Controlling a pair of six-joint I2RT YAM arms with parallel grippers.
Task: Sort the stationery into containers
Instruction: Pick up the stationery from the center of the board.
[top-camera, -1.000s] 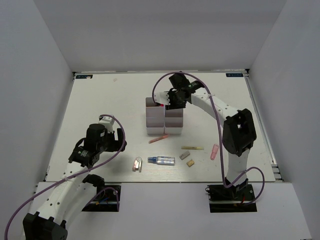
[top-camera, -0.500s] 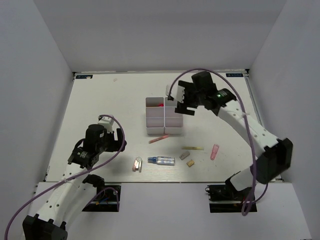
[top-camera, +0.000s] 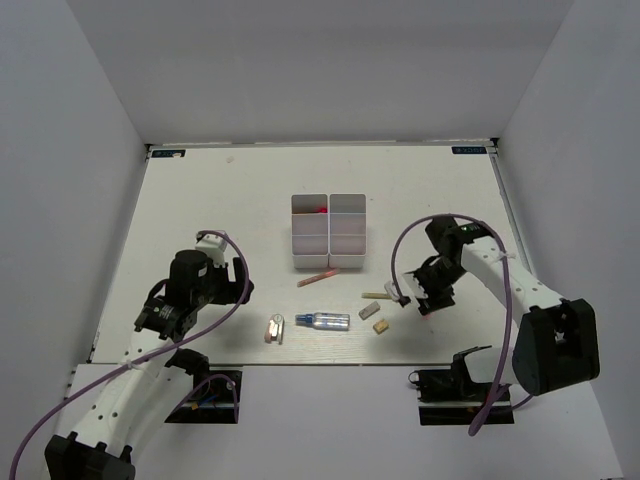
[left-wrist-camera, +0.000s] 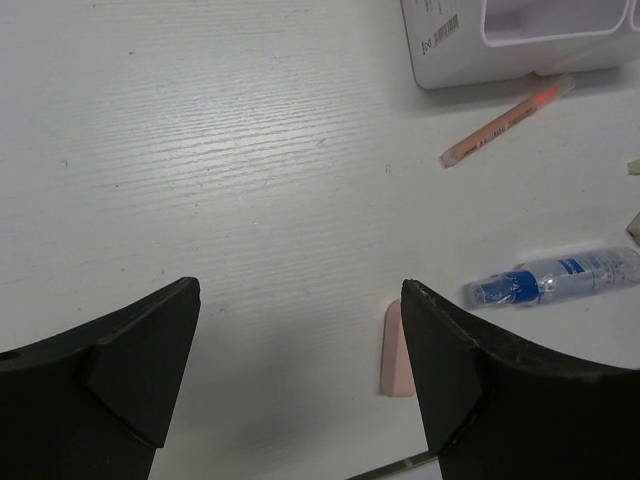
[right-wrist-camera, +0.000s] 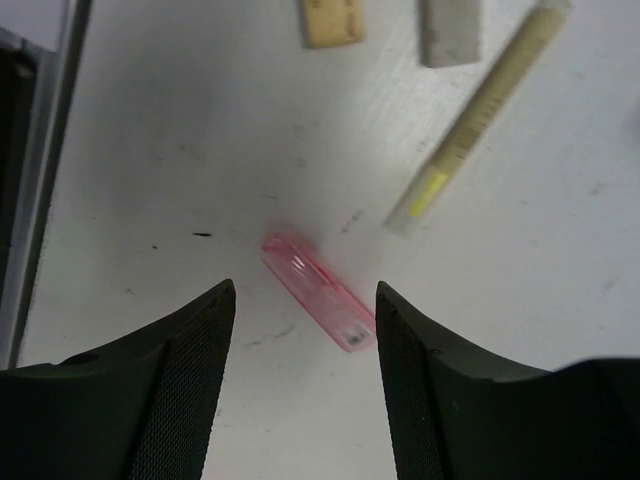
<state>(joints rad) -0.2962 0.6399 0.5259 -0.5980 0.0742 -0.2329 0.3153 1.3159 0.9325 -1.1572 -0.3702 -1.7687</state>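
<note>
The two white containers (top-camera: 330, 232) stand side by side mid-table, and a red item (top-camera: 318, 209) lies in the left one's far compartment. In front of them lie loose stationery: a pink stick (top-camera: 316, 278), a silver-blue tube (top-camera: 325, 320), a yellow stick (top-camera: 378, 296) and two small erasers (top-camera: 375, 318). My right gripper (right-wrist-camera: 305, 292) hangs open just over a pink capsule (right-wrist-camera: 318, 290), one finger on either side and neither touching. My left gripper (left-wrist-camera: 298, 300) is open and empty above bare table, with a pink stapler (left-wrist-camera: 395, 350) beside its right finger.
The table's near edge (right-wrist-camera: 40, 150) runs close to the right gripper. White walls close in the back and both sides. The tube (left-wrist-camera: 555, 278) and pink stick (left-wrist-camera: 505, 120) lie to the right of the left gripper.
My right arm has swung from over the containers down to the near right, above the pink capsule, leaving a red item in the left container. The left arm has not moved.
</note>
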